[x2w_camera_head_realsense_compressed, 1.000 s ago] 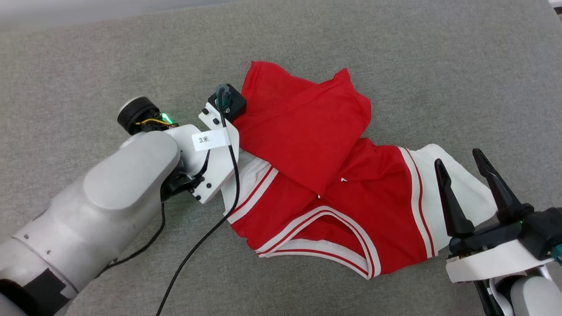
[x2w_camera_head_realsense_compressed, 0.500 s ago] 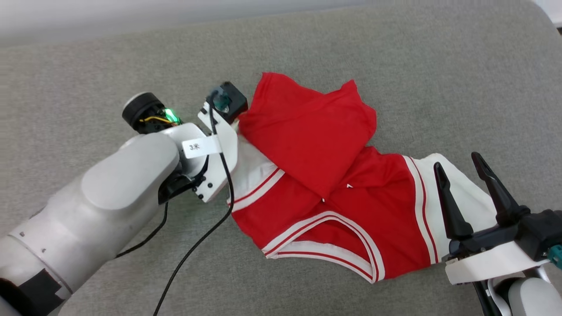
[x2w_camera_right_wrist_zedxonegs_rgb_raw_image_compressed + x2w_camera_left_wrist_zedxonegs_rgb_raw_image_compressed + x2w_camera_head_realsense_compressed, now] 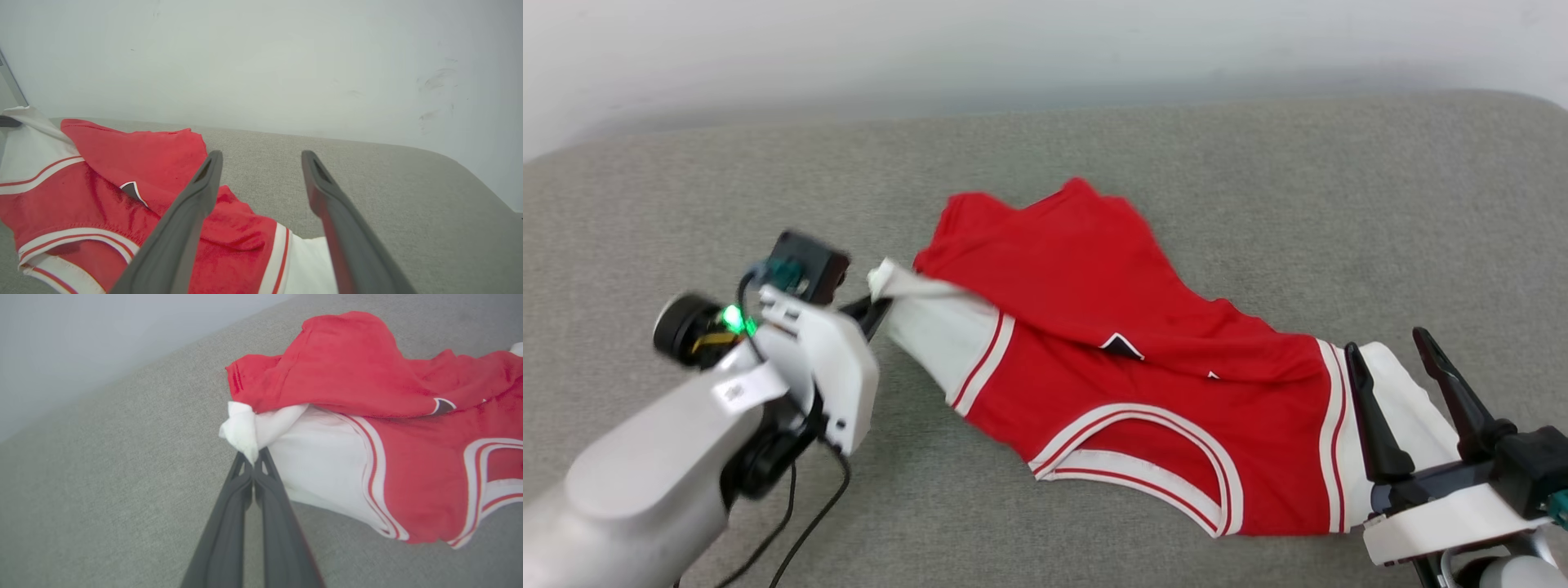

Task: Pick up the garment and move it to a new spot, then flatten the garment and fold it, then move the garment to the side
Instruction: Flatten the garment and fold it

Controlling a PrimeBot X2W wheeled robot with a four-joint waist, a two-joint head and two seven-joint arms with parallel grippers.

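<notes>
grey upholstered surface (image 3: 1258, 163) could snag the garment (image 3: 1160, 392), tugging the thin pinch of white sleeve (image 3: 245, 433) out of the clenched left gripper (image 3: 254, 459) while the right gripper (image 3: 1387, 343) hangs spread, holding nothing.

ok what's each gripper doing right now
left gripper: shut on the shirt, at a white sleeve
right gripper: open, holding nothing

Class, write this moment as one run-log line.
left gripper: shut on sleeve of red T-shirt with white sleeves | right gripper: open, at other sleeve | surface: grey fabric cushion
</notes>
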